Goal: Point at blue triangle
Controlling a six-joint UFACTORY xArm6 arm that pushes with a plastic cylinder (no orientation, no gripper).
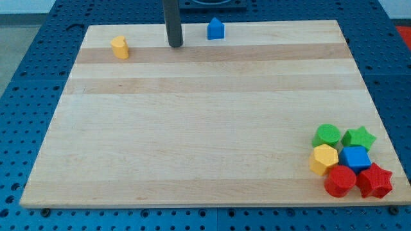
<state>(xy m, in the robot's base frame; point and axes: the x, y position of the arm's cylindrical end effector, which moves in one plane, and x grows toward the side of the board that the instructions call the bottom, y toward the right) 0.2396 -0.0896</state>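
The blue triangle (216, 29) stands near the top edge of the wooden board (205, 128), a little right of centre. My tip (175, 44) rests on the board just to the left of it, with a gap of about one block's width between them. A yellow heart-shaped block (119, 47) lies further to the left, near the board's top left corner.
A cluster of blocks sits at the board's bottom right corner: a green round block (327, 135), a green star (359, 138), a yellow hexagon (323, 158), a blue cube (355, 158), a red round block (340, 181) and a red star (376, 180). Blue perforated table surrounds the board.
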